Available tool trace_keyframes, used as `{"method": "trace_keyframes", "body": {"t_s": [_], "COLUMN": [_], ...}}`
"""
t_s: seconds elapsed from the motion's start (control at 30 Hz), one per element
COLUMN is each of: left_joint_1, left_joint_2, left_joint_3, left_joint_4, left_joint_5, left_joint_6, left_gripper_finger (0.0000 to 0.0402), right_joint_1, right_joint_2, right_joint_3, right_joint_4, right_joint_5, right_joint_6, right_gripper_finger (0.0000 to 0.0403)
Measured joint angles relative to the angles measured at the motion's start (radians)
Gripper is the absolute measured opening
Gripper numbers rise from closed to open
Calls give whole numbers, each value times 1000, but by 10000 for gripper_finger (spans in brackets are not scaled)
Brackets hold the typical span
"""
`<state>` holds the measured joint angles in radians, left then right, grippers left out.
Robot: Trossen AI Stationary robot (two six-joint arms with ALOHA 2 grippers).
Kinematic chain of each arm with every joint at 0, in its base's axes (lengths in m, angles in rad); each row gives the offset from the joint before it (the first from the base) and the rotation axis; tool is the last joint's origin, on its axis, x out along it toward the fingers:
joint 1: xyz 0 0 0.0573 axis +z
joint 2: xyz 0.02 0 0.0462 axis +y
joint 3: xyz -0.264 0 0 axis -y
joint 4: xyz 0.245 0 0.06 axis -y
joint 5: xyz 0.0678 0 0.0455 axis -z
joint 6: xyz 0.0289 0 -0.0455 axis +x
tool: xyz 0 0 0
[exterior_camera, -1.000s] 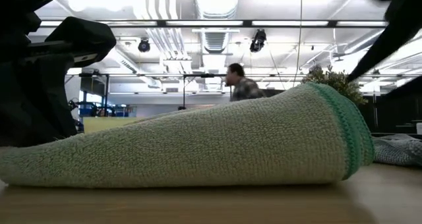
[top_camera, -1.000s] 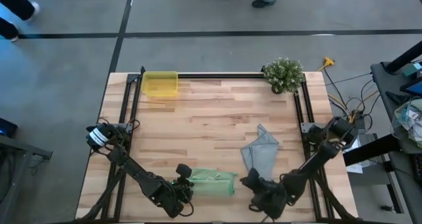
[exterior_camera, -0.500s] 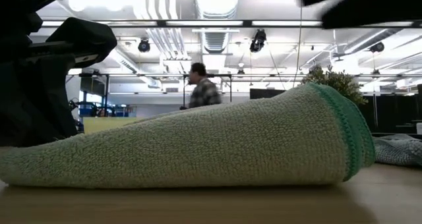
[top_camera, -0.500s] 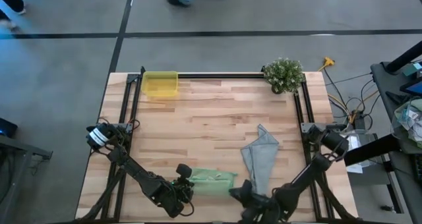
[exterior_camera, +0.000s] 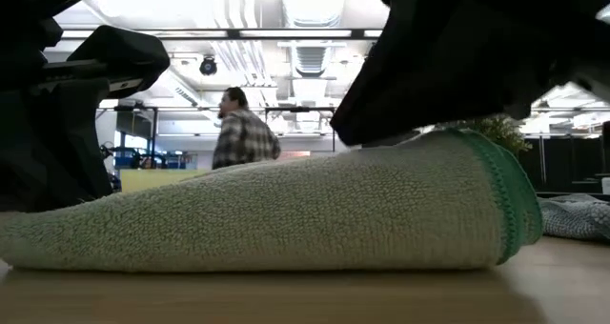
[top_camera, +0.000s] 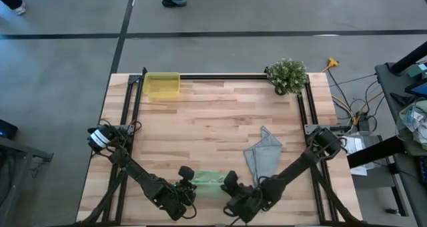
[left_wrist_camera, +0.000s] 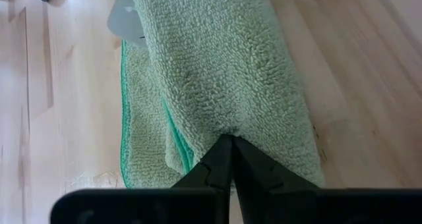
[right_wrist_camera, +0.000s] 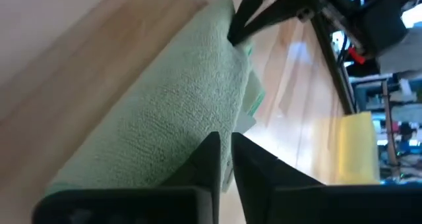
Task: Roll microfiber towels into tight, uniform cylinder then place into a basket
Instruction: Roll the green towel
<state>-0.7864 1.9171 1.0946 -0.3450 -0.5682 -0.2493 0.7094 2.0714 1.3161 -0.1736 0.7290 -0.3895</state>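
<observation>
Left wrist view: green towel (left_wrist_camera: 224,72), white tag (left_wrist_camera: 125,23) unreadable.

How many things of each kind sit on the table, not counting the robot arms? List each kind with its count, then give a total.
Microfiber towels: 2, the light green towel rolled up and the grey-blue towel lying loose
Yellow basket: 1
Potted plant: 1
Total: 4

Your left gripper (left_wrist_camera: 229,145) is at one end of the green towel (top_camera: 210,180), its two fingers pinched tight on the cloth. Your right gripper (right_wrist_camera: 224,145) is at the towel's other end, fingers nearly together and just above the cloth. Both arms reach in low, bent toward the towel.
</observation>
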Motion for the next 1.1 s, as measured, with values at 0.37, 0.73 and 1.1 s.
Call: {"method": "trace_keyframes", "body": {"t_s": [0.37,0.73,1.1], "left_joint_1": [1,-8,-13], "left_joint_2": [0,-5,-32], "left_joint_3": [3,4,4], "left_joint_4": [-2,-27,-49], "left_joint_5": [-1,11,33], "left_joint_6": [-1,-6,-5], "left_gripper_finger": [0,0,28], "right_joint_1": [-1,-3,-11], "right_joint_2": [74,112,108], "right_joint_3": [-5,-1,-3], "right_joint_4": [2,-28,-33], "right_joint_5": [-152,-161,-245], "right_joint_6": [19,151,206], "right_gripper_finger": [9,9,9]}}
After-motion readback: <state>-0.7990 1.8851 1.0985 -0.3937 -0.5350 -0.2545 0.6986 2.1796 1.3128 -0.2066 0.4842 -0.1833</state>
